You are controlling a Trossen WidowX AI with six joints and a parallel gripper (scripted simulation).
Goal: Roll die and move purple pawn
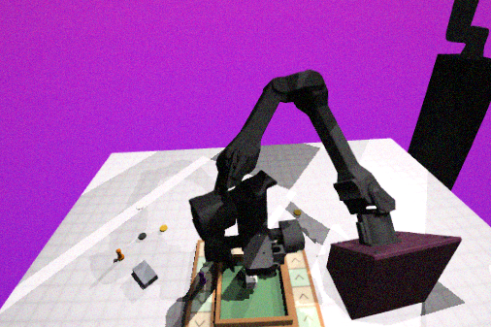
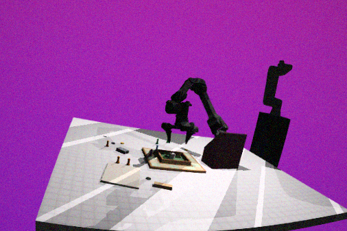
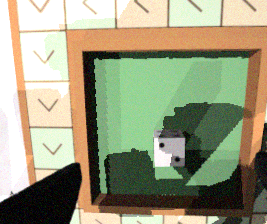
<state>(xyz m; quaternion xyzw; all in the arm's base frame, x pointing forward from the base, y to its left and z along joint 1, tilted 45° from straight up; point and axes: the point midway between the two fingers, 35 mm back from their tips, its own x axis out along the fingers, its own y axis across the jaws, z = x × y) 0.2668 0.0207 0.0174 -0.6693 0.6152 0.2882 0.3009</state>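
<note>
White cubic die (image 3: pixel 169 148) rests on the tray's (image 3: pixel 164 40) green felt floor, two pips on top, inside a square wooden rim. Arrow-marked board squares (image 3: pixel 48 106) border it. Gripper (image 2: pixel 177 139) hangs above, fingers spread wide, grasping nothing. Purple pawn (image 1: pixel 202 278) stands on the board's left track. Pale gridded tabletop (image 2: pixel 206 199); magenta backdrop beyond.

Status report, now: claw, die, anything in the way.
Claw open, holding nothing, hanging above the tray. Die on the tray's green floor, two pips on top. Purple pawn on the track, not yet moved. Nothing blocking the die.
</note>
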